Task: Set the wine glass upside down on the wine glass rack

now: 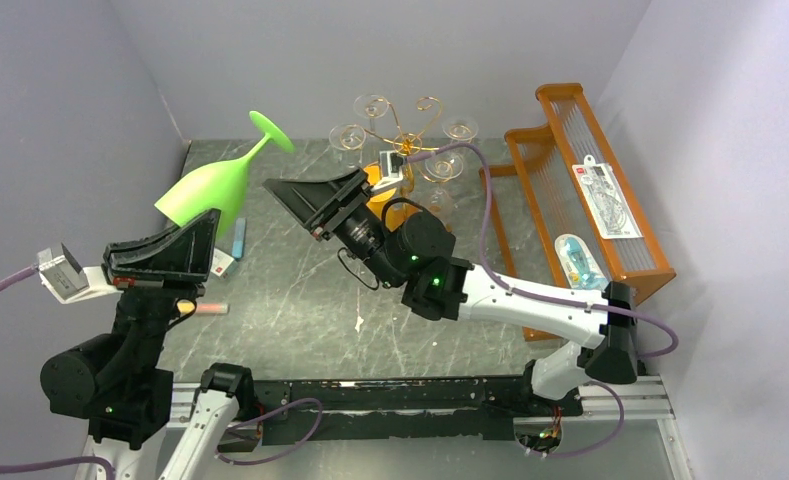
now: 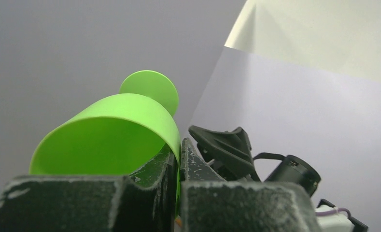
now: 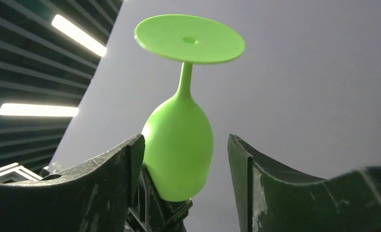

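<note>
Glass [image 1: 215, 180] held foot-up, tilted, above surface [image 1: 290, 290].
I see left gripper [image 1: 208, 222] pinching its rim; right gripper [image 1: 295, 200] spread wide, near, not touching.

On your right stands an orange slatted wooden shelf [image 1: 555, 180] carrying a flat white packet [image 1: 606, 200] and a blister pack [image 1: 577, 262] with a blue item, while a light-blue tube [image 1: 238, 238], a small white-and-red box [image 1: 222, 263] and a pink stick [image 1: 210, 308] lie at the left of the dark marbled table [image 1: 290, 290].
</note>
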Tool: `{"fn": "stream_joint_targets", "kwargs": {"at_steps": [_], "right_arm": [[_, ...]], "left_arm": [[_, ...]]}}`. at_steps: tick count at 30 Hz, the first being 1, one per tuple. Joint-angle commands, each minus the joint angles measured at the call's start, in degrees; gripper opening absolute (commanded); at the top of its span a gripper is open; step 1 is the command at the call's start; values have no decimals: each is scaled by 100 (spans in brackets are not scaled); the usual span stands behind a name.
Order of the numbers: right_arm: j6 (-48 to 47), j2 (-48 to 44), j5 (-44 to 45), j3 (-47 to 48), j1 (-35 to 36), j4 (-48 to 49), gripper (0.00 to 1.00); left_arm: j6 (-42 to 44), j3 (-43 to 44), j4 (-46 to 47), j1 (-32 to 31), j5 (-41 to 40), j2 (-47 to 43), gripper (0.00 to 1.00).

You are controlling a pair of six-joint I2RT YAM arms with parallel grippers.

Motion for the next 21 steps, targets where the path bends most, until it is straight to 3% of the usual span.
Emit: {"fn": "stream_joint_targets", "kwargs": {"at_steps": [1,6,14,21], "right_arm": [[-302,227,100,311,32,606,66],[-517,378,86,486,35,984,64],[-575,543,225,456,31,1323,50],[-679,549,263,227,16,1697,29]], "left_arm": [[-153,-40,490,11,513,-32,5],[-222,-72,507,11,656,-57,5],[-389,-280,794,11,1156,-3,5],[-258,-307,660,11,1284,-116,5]]}}
